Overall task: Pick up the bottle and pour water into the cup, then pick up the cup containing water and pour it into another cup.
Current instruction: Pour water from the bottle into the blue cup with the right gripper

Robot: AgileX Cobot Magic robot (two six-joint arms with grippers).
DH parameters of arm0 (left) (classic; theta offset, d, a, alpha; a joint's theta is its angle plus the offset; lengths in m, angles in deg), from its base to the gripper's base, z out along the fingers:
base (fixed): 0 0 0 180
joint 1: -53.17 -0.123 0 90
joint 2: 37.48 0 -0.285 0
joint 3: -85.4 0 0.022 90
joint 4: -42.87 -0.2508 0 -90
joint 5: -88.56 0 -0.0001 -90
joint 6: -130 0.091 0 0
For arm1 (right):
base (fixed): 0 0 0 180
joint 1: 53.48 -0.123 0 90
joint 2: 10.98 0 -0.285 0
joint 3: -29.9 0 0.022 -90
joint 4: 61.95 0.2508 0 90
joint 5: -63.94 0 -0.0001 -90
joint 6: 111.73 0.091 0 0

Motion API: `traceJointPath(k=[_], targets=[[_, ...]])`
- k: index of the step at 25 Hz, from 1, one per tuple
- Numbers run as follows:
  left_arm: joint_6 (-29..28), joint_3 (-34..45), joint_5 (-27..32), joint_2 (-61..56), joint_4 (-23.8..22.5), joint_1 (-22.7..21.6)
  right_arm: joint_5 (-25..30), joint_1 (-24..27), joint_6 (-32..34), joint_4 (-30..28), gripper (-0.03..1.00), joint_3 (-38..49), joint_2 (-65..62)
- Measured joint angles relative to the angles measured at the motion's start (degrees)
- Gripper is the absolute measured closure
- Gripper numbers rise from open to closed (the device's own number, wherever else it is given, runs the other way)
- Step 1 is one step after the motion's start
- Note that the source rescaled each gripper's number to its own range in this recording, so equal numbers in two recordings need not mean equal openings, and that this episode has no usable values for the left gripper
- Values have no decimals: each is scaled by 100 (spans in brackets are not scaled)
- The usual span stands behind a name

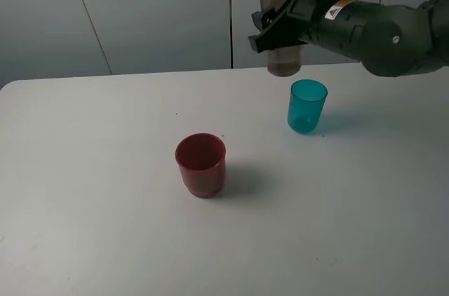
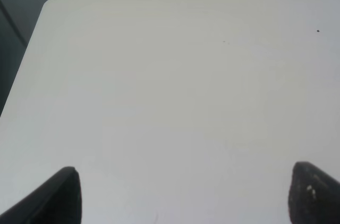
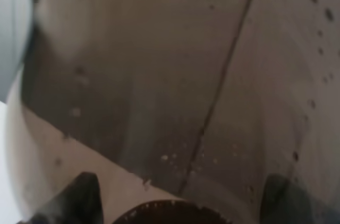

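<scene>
1. Bottle (image 1: 284, 57) gripped by right gripper (image 1: 279, 28), jaws clamped on its body; long axis near upright, base down, neck up
2. Bottle is over the far right of the table (image 1: 105, 240); its base is just left of and beyond the blue cup (image 1: 307, 105), not touching it
3. Red cup (image 1: 201, 164) upright near mid-table, mouth up, well apart from blue cup; open tabletop to the left and along the near edge
4. Left gripper (image 2: 186, 197): jaws wide, nothing between, bare table by a rounded corner below
5. Bottle's neck cut off at the top of the high view; wrist view is filled by blurred brown wall with droplets; water level unclear
</scene>
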Motion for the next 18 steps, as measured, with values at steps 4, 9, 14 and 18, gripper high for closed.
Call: traceJointPath(k=[4,9,14,18], targets=[[0,0,0,0,0,0,672,698,17,-433,92,0,-311],[0,0,0,0,0,0,1288,1557,44,-1301,92,9,-485],[0,0,0,0,0,0,1698,2199,13,-2056,92,23,-485],[0,0,0,0,0,0,1921,2387,-461,-2164,92,23,-460]])
